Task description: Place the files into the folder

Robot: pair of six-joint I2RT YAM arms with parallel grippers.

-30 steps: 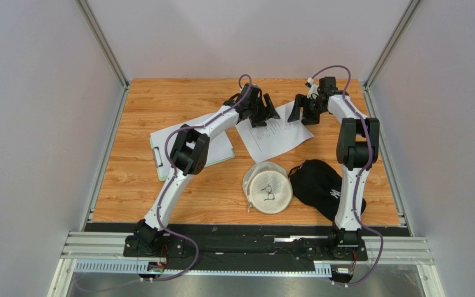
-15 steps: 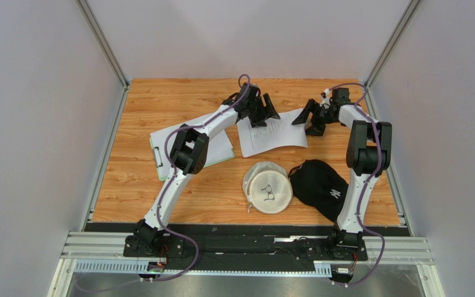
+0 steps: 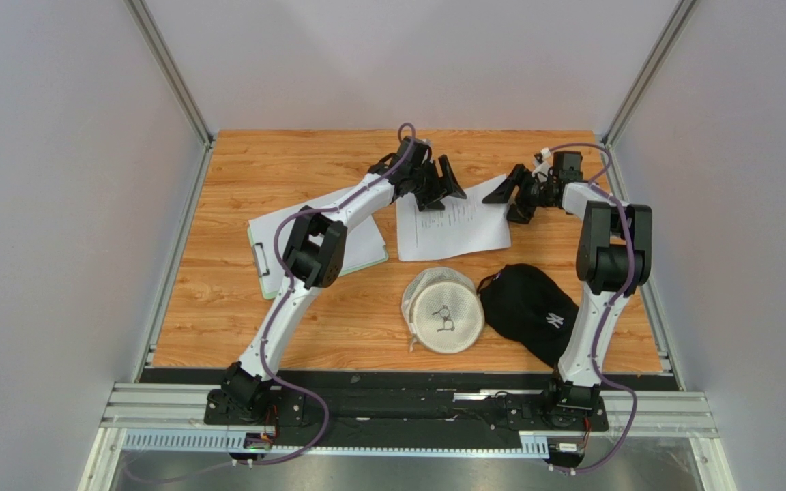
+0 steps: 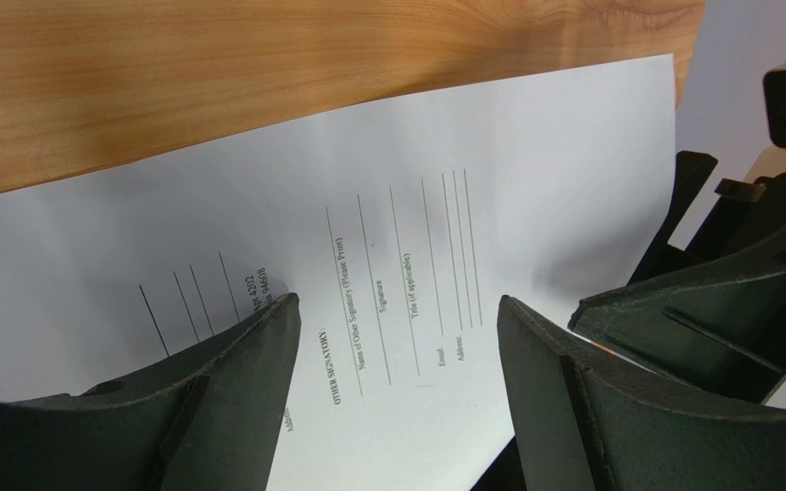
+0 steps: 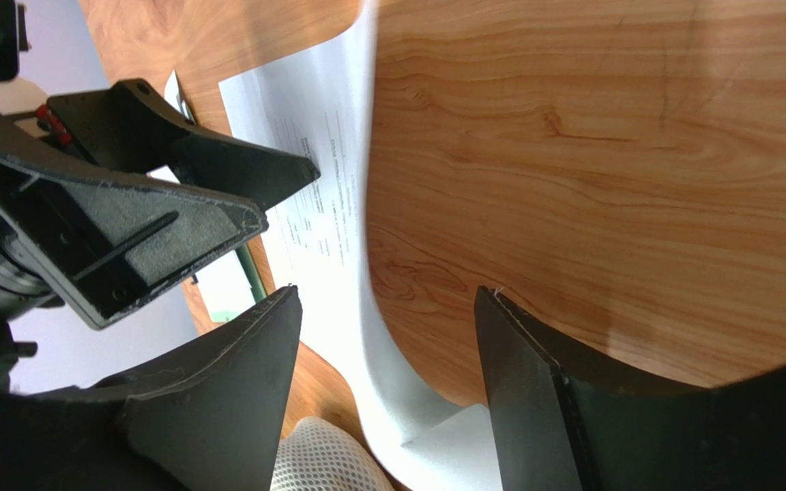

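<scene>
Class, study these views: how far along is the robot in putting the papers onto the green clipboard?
Done: one plain white sheet seems to lie on the light-green clipboard. In hand: the printed white sheet lies on the wooden table; the left gripper and right gripper straddle its far corners, both open, its edge curling up. Remaining: grip, carry it over.

Desk (image 3: 264, 164): wood-grain top, smooth, faint satin sheen.
Files (image 3: 453, 227): thin white paper, matt, black print.
Folder (image 3: 267, 284): light green, smooth, looks like plastic.
Left gripper (image 4: 397, 302), fingers (image 4: 228, 378): black, matt, finely grainy, plastic-looking.
Right gripper (image 5: 387, 297), fingers (image 5: 571, 409): same finish.
Cream bag (image 3: 444, 310): open-mesh cloth.
Black cap (image 3: 530, 307): matt cloth.
Rail (image 3: 161, 409) at the desk's near edge: bare grey metal, ribbed.
</scene>
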